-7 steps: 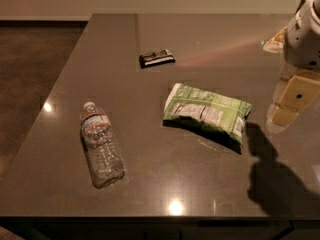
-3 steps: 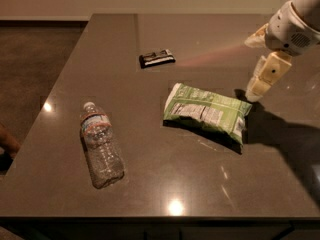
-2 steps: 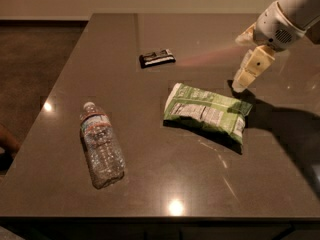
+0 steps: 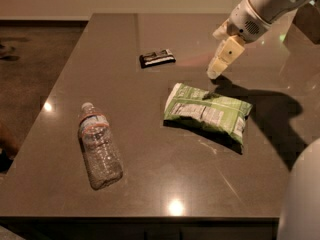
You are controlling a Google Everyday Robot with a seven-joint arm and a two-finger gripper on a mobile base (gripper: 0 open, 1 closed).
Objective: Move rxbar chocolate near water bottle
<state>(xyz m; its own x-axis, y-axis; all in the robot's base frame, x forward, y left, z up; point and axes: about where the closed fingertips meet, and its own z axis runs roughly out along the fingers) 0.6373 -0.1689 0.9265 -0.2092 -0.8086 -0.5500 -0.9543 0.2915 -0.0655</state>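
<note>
The rxbar chocolate (image 4: pixel 157 58), a small flat black-wrapped bar, lies on the dark table (image 4: pixel 150 184) toward the back middle. The water bottle (image 4: pixel 99 146), clear and crinkled with a white cap, lies on its side at the front left. My gripper (image 4: pixel 216 71) hangs above the table at the right, its cream fingers pointing down just past the far edge of the green bag, to the right of the bar. It holds nothing.
A green-and-white snack bag (image 4: pixel 207 111) lies between the gripper and the bottle, right of centre. The table's left edge drops to the floor. A white part of the robot (image 4: pixel 302 199) fills the bottom right corner.
My gripper has moved left and toward the back of the table, from the right edge to a spot above the green bag's far side. The objects have not moved.
</note>
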